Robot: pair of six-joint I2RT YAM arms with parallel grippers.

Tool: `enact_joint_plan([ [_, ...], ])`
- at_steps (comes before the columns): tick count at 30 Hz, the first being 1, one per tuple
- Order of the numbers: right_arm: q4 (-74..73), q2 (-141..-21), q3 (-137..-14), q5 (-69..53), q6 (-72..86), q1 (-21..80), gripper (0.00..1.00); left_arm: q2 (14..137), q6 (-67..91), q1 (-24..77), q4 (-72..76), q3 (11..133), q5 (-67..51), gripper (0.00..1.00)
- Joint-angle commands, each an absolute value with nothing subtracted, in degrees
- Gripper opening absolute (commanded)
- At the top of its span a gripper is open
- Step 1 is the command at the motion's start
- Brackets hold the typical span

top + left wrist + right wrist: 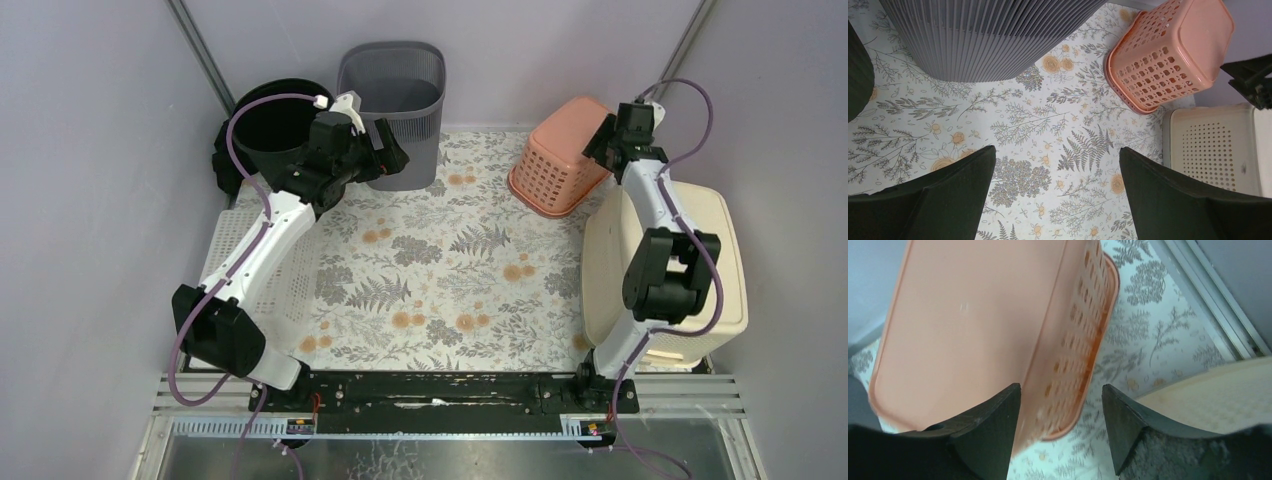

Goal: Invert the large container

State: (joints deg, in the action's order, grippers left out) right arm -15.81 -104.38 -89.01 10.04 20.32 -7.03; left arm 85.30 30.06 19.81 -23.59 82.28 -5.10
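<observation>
Right gripper [1060,390] holds its fingers spread astride the perforated side of the tilted pink basket [973,325], while the left gripper [1057,150] gapes wide above the flowered mat [1023,125].

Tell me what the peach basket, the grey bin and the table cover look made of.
Peach basket: moulded plastic, going by its punched grid walls and smooth, even base. Grey bin: likely plastic, matte, with fine vertical ribbing. Table cover: flat sheet with a printed floral pattern, perhaps vinyl or cloth; cannot tell which.
</observation>
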Motion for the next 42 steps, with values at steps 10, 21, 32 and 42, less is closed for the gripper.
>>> enact_joint_plan([
  [10, -11.2, -91.9, -88.4, -7.1, 7.4, 7.8, 0.70, 86.1, 30.0, 19.5, -20.3, 85.6, -4.1, 1.00],
  [21, -12.4, -110.4, -93.2, -4.6, 9.2, 10.1, 0.69, 96.5, 23.9, 19.5, -20.4, 103.2, 4.0, 1.00],
  [32, -16.9, -119.9, -104.7, 6.2, 14.7, 6.4, 0.70, 108.5, 18.6, 19.4, -13.8, 112.9, 4.2, 1.00],
  [42, -9.8, -101.4, -88.1, -11.5, 20.1, 6.5, 0.72, 115.2, 16.9, 17.7, -11.5, 118.2, 4.8, 1.00],
])
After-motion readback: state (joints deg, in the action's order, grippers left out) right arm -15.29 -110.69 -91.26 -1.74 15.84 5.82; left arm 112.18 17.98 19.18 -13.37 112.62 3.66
